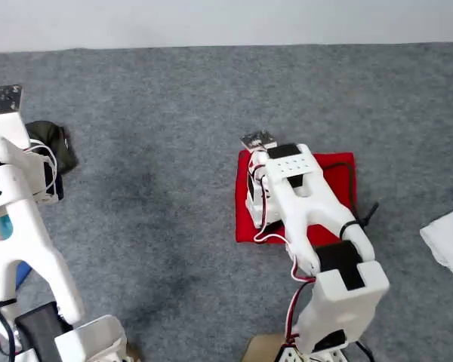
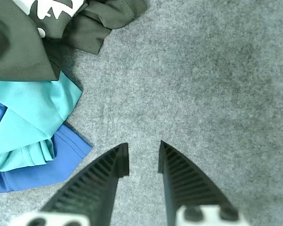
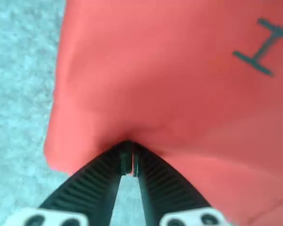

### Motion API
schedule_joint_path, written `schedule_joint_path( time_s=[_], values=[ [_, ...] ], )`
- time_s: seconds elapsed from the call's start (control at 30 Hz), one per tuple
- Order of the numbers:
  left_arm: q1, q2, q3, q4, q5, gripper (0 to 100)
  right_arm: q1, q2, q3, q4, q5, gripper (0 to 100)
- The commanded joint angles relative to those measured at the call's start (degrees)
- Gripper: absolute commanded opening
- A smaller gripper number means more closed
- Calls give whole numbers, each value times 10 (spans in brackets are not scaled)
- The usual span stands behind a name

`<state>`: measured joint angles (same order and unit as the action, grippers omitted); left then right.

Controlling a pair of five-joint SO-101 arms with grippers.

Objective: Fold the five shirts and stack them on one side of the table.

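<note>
Operator: From above, where are the shirts?

Observer: The red shirt (image 1: 340, 162) lies as a neat rectangle a little right of the frame centre. The right arm stands over it and covers its middle. A dark shirt (image 1: 57, 143) is at the upper left edge beside the left arm. A white shirt (image 1: 449, 241) shows at the right edge — well apart from the red one.

Operator: And the left wrist camera?

Observer: The left gripper (image 2: 144, 157) has its fingers parted with nothing between them, above the bare grey table cover (image 2: 203, 84). At the left of this frame the dark shirt lies partly over a teal shirt (image 2: 28, 113), which lies on a blue shirt (image 2: 52, 165). They look crumpled, not folded.

Operator: The right wrist camera?

Observer: The right gripper (image 3: 127, 157) is closed on the edge of the red shirt, and a small pucker of cloth runs into the tips.

Operator: What may go wrong from here?

Observer: I think the bite is shallow, so the cloth may slip out when it is lifted. The tips may also hold one layer only, and then the fold would open. Nothing pins the other side — the whole shirt may slide on the rough cover and not fold.
</note>
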<state>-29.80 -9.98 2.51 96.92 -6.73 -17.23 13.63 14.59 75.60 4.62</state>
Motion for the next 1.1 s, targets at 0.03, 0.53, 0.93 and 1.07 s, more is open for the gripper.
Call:
schedule_joint_path(
  time_s=[0.03,0.53,0.93,1.07],
  values=[
    [4,-23,-5,6,-3,107,34,-69,-68,71,3,9],
    [83,-23,-5,7,-1,107,127,-116,-97,95,-182,429],
    [93,-23,-5,18,-1,107,180,63,-243,102,-219,438],
    [93,-23,-5,18,-1,107,175,107,-266,101,-218,438]
  ],
)
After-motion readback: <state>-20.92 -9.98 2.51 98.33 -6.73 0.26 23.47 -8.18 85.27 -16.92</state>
